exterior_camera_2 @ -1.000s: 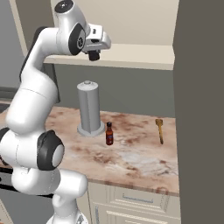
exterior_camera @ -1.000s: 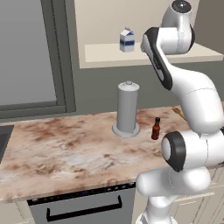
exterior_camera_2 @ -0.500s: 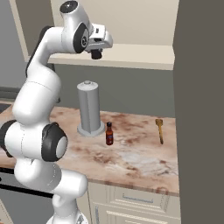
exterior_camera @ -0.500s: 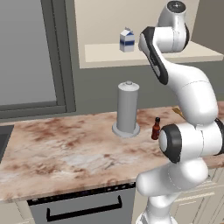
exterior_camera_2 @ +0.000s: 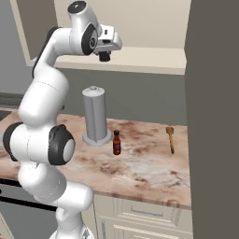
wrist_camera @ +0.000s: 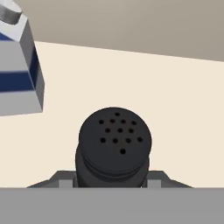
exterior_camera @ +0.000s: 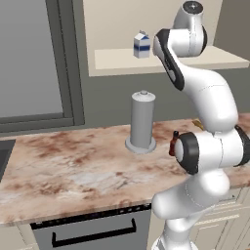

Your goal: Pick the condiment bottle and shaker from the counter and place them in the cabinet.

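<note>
- Left base view: the condiment bottle point(exterior_camera: 174, 143) waits at centre right on the worktop point(exterior_camera: 73, 166)
- Right base view: end effector point(exterior_camera_2: 104, 57), upper left, over the cabinet point(exterior_camera_2: 154, 59) shelf
- Hand view: end effector point(wrist_camera: 112, 183) grips the shaker point(wrist_camera: 113, 146), bottom centre; it should be lowered squarely, well apart from the milk carton point(wrist_camera: 17, 74)

The arm point(exterior_camera: 210, 146) hides part of the condiment bottle point(exterior_camera: 172, 145) in the left base view.
</note>
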Robot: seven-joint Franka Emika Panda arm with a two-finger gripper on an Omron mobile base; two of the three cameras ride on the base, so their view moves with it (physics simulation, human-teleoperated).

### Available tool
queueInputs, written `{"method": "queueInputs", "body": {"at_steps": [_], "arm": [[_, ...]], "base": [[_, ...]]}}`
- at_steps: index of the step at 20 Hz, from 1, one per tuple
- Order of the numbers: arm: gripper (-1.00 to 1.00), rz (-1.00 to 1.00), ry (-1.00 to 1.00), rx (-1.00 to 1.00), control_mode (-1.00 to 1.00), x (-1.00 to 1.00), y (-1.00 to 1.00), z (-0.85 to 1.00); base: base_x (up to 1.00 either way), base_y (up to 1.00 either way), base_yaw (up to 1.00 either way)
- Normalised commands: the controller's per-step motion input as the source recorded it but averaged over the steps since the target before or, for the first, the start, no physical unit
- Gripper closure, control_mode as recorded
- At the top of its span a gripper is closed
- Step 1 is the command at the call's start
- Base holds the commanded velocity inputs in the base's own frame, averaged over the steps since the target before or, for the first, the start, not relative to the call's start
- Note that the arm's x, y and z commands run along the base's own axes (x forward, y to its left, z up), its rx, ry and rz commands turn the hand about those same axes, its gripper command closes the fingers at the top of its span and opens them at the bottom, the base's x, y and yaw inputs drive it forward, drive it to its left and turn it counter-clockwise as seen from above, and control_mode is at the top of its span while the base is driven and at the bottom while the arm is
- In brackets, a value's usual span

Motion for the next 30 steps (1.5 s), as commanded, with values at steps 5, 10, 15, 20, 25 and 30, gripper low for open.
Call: {"method": "queueInputs", "body": {"at_steps": [5,10,15,20,25,30], "arm": [[1.00,0.00,0.00,0.00,-1.00,0.41,-0.03,-0.19],[1.00,0.00,0.00,0.00,-1.00,0.39,-0.03,-0.21],[-1.00,0.00,0.00,0.00,-1.00,0.18,0.00,-0.24],[-1.00,0.00,-0.01,0.00,-1.00,0.00,-0.02,-0.09],[-1.00,0.00,-0.05,0.00,-1.00,0.00,-0.05,0.00],[-1.00,0.00,-0.11,0.00,-1.00,-0.20,-0.01,0.00]], "base": [[0.00,0.00,0.00],[0.00,0.00,0.00],[0.00,0.00,0.00],[0.00,0.00,0.00],[0.00,0.00,0.00],[0.00,0.00,0.00]]}}
